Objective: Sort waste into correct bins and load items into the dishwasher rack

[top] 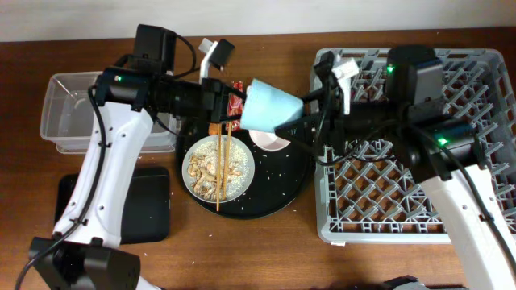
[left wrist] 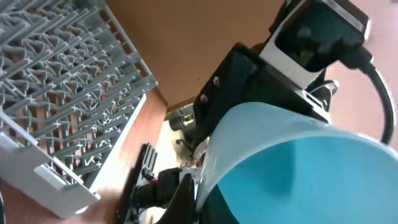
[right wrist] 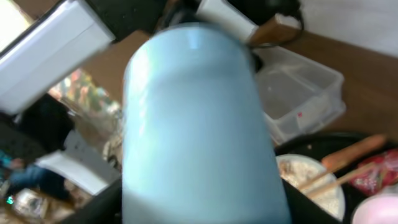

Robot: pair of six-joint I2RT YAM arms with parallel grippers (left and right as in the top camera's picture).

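cup: the light-blue cup (top: 270,105) is up off the table and tipped on its side. It's over the middle of the worktop toward the far edge, right between my two grippers, with its mouth facing left.
left gripper: my left gripper (top: 239,105) is at the mouth end. My wrist view looks straight into the teal inside, and the jaws look pinched on the cup's rim wall.
right gripper: my right gripper (top: 310,113) is at the base end, with its fingers (right wrist: 96,208) either side of the cup. The cup fills that wrist view, and those jaws are around it and still closing, not clamped yet.
under the cup: a round black tray (top: 282,197) sits mid-table, sprinkled with rice.
plate: the plate (top: 244,153) is on the tray's left half and carries the beige scraps (top: 211,167).
chopsticks: the chopsticks (top: 218,181) lie across the plate, pointing at the near edge.
bowl: the pale pink bowl (top: 270,139) is on the tray just right of the plate.
wrapper: the red wrapper (top: 235,103) is at the tray's far rim, half hidden by my left gripper.
rack: the grey rack (top: 484,72) fills the right side of the worktop.
bins: the clear tub (top: 76,113) is by the far-left corner, and the flat black tray (top: 145,209) is toward the near-left.
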